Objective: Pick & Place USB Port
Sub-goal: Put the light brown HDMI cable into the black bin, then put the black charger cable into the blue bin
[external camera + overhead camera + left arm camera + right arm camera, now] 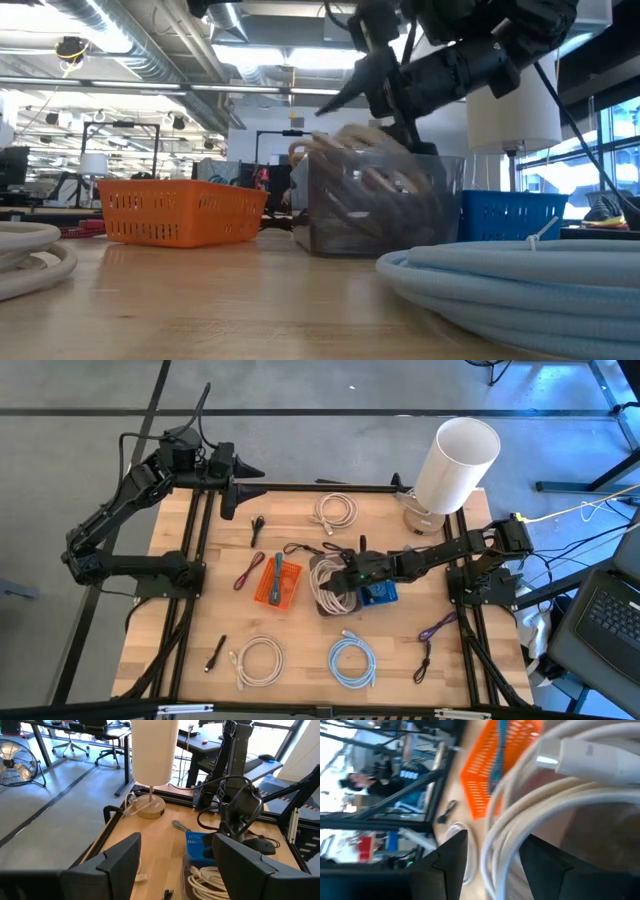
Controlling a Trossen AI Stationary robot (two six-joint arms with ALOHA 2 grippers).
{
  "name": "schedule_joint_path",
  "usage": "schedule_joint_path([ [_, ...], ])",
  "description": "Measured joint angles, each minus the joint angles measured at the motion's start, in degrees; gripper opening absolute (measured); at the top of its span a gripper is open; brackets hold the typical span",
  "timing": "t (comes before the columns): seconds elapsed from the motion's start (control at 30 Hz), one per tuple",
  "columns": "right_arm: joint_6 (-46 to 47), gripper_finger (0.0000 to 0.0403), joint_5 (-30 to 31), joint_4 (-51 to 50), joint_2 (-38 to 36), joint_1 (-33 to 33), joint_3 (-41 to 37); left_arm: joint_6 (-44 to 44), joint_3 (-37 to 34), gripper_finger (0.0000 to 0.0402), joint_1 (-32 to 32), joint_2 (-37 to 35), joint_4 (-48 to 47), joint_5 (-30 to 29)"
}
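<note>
— What is lying around you?

— A wooden tabletop [300, 635] in a big workshop hall is carrying three small bins in a row: an orange bin [277, 582], a clear bin [326, 586] and a blue bin [381, 594]. A white lamp [455, 463] is standing at the far edge, and coiled cables are lying near the front: a white coil [259, 659] and a pale blue coil [352, 662].

— Where are your jaws?

— My right jaws [334, 581] are hanging over the clear bin, parted and gripping nothing. My left jaws [250, 488] are waiting at the far left corner, spread wide and empty.

— And the USB cable?

— The white USB cable [540, 815] is lying bundled in the clear bin, right under my right jaws, its plug [547, 761] showing beside the loops. Whether my fingers are touching it, I cannot tell.
</note>
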Motion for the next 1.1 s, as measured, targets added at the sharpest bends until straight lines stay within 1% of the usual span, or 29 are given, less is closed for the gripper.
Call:
schedule_joint_path([
  [0.23, -0.96, 0.0176, 4.40, -3.50, -0.68, 0.00, 0.02, 0.01, 0.00, 0.0239, 0.00, 0.00, -0.02, 0.00],
  [0.33, -1.61, 0.0176, 5.84, -10.25, -2.49, 0.00, 1.04, 0.00, 0.00, 0.0239, 0.00, 0.00, -0.04, 0.00],
  [0.43, -5.08, 0.0176, 7.29, -22.68, -5.12, 0.00, 5.39, 0.00, 0.00, 0.0239, 0.00, 0.00, -0.06, 0.00],
  [0.5, -8.65, 0.0176, 8.58, -31.70, -6.77, 0.00, 9.77, 0.00, 0.00, 0.0239, 0.00, 0.00, -0.20, 0.00],
  [0.57, -12.68, 0.0176, 11.62, -39.82, -8.48, 0.30, 15.02, 0.02, 0.00, 0.0239, 0.00, -0.02, -0.94, 0.00],
  [0.67, -18.63, 0.0176, 19.52, -52.94, -10.12, 1.71, 24.32, 0.00, 0.00, 0.0239, 0.00, -0.18, -3.95, -0.06],
  [0.77, -21.52, 0.0176, 30.01, -68.45, -10.62, 3.97, 34.23, 0.00, 0.00, 0.0239, 0.00, -0.50, -8.47, -0.20],
  [0.83, -20.19, 0.0176, 36.67, -80.47, -10.64, 5.44, 40.27, 0.00, 0.00, 0.0239, 0.00, -0.72, -11.70, -0.32],
  [0.9, -16.33, 0.0176, 41.15, -91.60, -10.64, 6.45, 45.07, -0.03, 0.00, 0.0239, 0.00, -0.97, -14.42, -1.43],
  [0.97, -10.64, 0.0176, 42.40, -102.04, -10.64, 6.84, 48.91, -0.18, 0.00, 0.0239, 0.00, -1.30, -16.63, -3.56],
  [1.03, -4.13, 0.0176, 41.44, -112.17, -10.66, 6.84, 52.28, -1.53, 0.00, 0.0239, 0.00, -1.38, -18.63, -5.79],
  [1.07, -1.26, 0.0176, 40.64, -114.67, -10.76, 6.82, 53.13, -2.82, 0.00, 0.0239, 0.00, -1.36, -19.43, -7.27],
  [1.1, -0.49, 0.0176, 40.18, -114.07, -11.03, 6.82, 53.31, -4.33, 0.00, 0.0239, 0.00, -1.36, -20.41, -9.01],
])
